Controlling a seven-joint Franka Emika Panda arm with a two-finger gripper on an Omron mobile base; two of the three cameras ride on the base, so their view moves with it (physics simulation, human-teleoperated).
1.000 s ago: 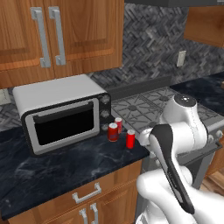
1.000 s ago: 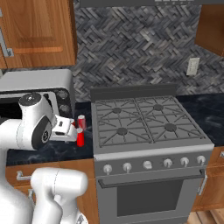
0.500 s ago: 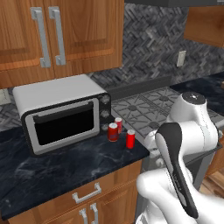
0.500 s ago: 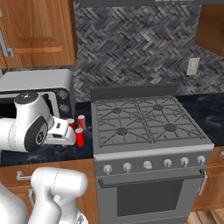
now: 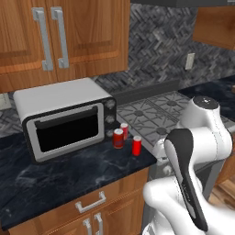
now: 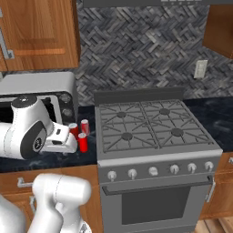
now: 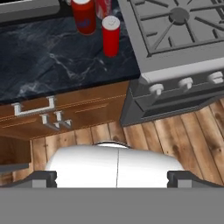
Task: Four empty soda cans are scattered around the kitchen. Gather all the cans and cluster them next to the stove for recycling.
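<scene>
- Three small upright soda cans with silver tops stand clustered on the black marbled countertop point(image 5: 69, 172), between the silver toaster oven point(image 5: 64, 117) and the stainless gas stove point(image 6: 154, 132).
- The plain red can point(image 7: 110, 36) stands nearest the counter edge.
- The red can with a blue mark point(image 7: 84, 16) has no readable writing.
- The third red can point(image 5: 124, 130) stands behind them.
- The gripper's dark finger tips point(image 7: 179, 178) are spread wide, holding nothing.

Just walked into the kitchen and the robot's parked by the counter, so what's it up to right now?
It is gathering soda cans beside the stove. Three cans stand clustered on the black counter between the toaster oven and the stove: a plain red can, one with a blue mark and one behind. The jaws are open and hold nothing, with the hand back from the counter's edge.
</scene>
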